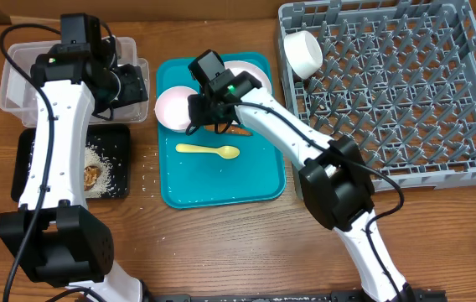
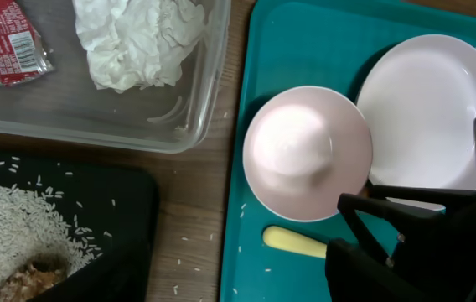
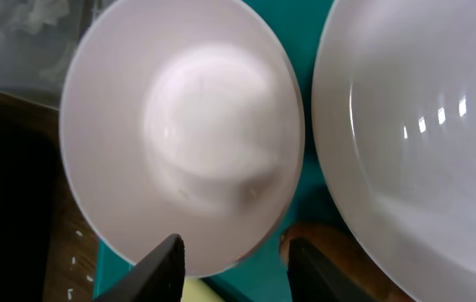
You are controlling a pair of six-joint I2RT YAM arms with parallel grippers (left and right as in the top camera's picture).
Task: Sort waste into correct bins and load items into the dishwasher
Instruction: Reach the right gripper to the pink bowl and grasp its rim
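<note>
Bowl (image 1: 173,107) at tray's (image 1: 221,189) 10 o'clock looks light, stiff and slick, so pinch the thin rim at 3 o'clock; right gripper (image 3: 236,252) fingers half-spread astride it, left gripper (image 1: 129,84) can't tell.

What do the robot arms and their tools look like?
The left arm and right arm have white rounded links, bulky black joints and thin black cables. A green light glows near each wrist. The right tool has flat black fingers.
</note>
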